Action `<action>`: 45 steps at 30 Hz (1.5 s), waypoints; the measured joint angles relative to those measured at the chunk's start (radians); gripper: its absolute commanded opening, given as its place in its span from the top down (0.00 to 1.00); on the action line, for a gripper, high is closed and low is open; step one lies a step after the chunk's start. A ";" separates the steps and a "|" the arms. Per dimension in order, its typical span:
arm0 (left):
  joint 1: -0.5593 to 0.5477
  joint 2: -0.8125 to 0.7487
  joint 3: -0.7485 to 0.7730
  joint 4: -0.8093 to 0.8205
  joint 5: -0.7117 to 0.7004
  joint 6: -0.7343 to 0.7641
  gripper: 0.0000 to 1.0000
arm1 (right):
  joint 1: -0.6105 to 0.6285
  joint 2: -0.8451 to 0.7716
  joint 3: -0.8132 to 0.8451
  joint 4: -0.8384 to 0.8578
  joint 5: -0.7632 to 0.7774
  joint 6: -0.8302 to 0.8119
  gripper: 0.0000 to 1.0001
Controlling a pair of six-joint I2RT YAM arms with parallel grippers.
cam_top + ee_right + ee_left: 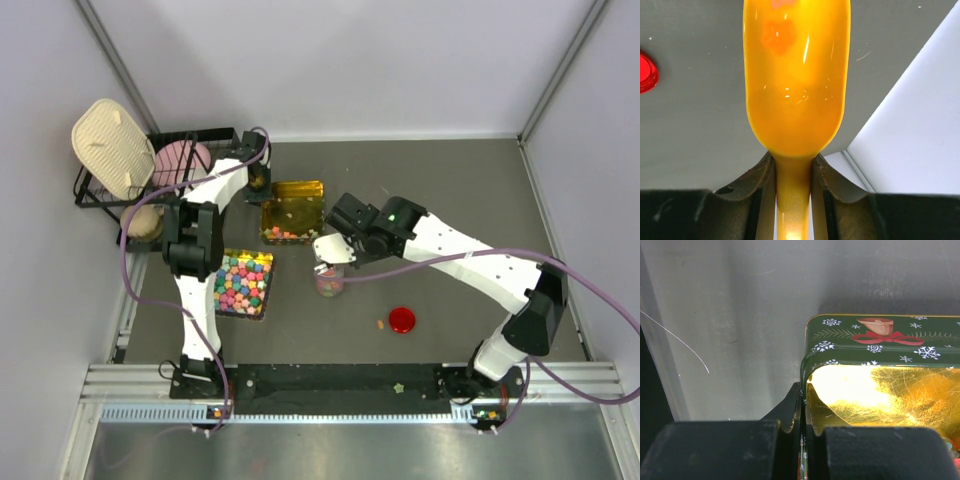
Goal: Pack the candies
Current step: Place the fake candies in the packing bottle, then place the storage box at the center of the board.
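Packing reads as part done from above: some candies [286,235] lie in the open tin [300,212] at centre, and more sit in the jar [330,284] under the right gripper [336,252]. A red lid [402,320] lies off at lower right. The bench [450,190] is open at upper right; the tray [271,270] crowds the jar's left.

Left wrist: the left gripper [802,412] is clamped on the tin's wall.

Right wrist: the right gripper is clamped on the scoop [796,85] handle, with a load faintly visible through the bowl.

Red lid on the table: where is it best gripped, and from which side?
Across its rim, from straight above. The red lid is a low round disc lying flat on the table, so only opposite edges offer a hold.
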 measured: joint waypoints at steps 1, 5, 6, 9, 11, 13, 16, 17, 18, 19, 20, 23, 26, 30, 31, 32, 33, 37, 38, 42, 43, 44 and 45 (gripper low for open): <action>0.000 0.000 0.000 0.000 0.001 0.000 1.00 | 0.000 0.000 0.000 0.000 0.000 -0.002 1.00; 0.000 0.000 0.000 0.000 0.001 0.000 1.00 | 0.005 0.000 0.000 0.000 0.004 -0.009 1.00; 0.000 0.000 0.000 0.000 0.001 0.000 1.00 | 0.007 0.000 0.000 0.000 0.005 -0.010 1.00; 0.000 0.000 0.000 0.000 0.001 0.000 1.00 | 0.021 0.000 0.000 0.000 0.011 -0.015 1.00; 0.000 0.000 0.000 0.000 0.001 0.000 1.00 | 0.029 0.000 0.000 0.000 0.018 -0.016 1.00; 0.000 0.000 0.000 0.000 0.001 0.000 1.00 | 0.036 0.000 0.000 0.000 0.026 -0.016 1.00; 0.000 0.000 0.000 0.000 0.001 0.000 1.00 | 0.041 0.000 0.000 0.000 0.042 -0.017 1.00; 0.000 0.000 0.000 0.000 0.001 0.000 1.00 | 0.041 0.000 0.000 0.000 0.046 -0.017 1.00; 0.000 0.000 0.000 0.000 0.001 0.000 1.00 | 0.041 0.001 0.005 -0.004 0.050 -0.017 1.00; 0.000 0.000 0.000 0.000 0.001 0.000 1.00 | 0.041 0.003 0.012 -0.007 0.053 -0.017 1.00; 0.000 0.000 0.000 0.000 0.001 0.000 1.00 | 0.041 0.005 0.023 -0.006 0.054 -0.017 1.00; 0.000 0.000 0.000 0.000 0.003 0.000 1.00 | 0.037 0.014 0.072 -0.006 0.049 -0.014 1.00; 0.001 0.000 0.000 0.000 0.010 0.000 1.00 | 0.013 0.024 0.136 0.007 0.015 0.002 1.00; 0.003 0.000 0.000 0.000 0.014 0.000 1.00 | -0.053 0.031 0.187 0.068 -0.043 0.040 1.00; 0.005 0.000 0.000 0.000 0.015 0.000 1.00 | -0.071 0.031 0.189 0.085 -0.058 0.051 1.00; 0.006 0.000 0.000 0.000 0.019 0.000 0.99 | -0.083 0.031 0.189 0.095 -0.066 0.060 1.00; 0.006 0.000 0.000 0.000 0.027 0.001 0.96 | -0.096 0.032 0.188 0.107 -0.082 0.070 1.00; 0.013 0.000 0.000 0.000 0.049 0.003 0.86 | -0.126 0.031 0.172 0.166 -0.129 0.108 1.00; 0.014 0.000 0.000 0.000 0.056 0.005 0.85 | -0.129 0.029 0.159 0.184 -0.138 0.114 1.00; 0.020 0.000 0.004 -0.007 0.069 0.006 0.85 | -0.140 0.029 0.112 0.222 -0.180 0.142 1.00; 0.021 0.000 0.009 -0.009 0.072 0.006 0.83 | -0.146 0.029 0.102 0.233 -0.188 0.148 1.00; 0.022 0.000 0.014 -0.012 0.076 0.006 0.82 | -0.152 0.029 0.097 0.241 -0.193 0.153 1.00; 0.022 0.000 0.022 -0.019 0.079 0.008 0.82 | -0.159 0.029 0.088 0.256 -0.198 0.161 1.00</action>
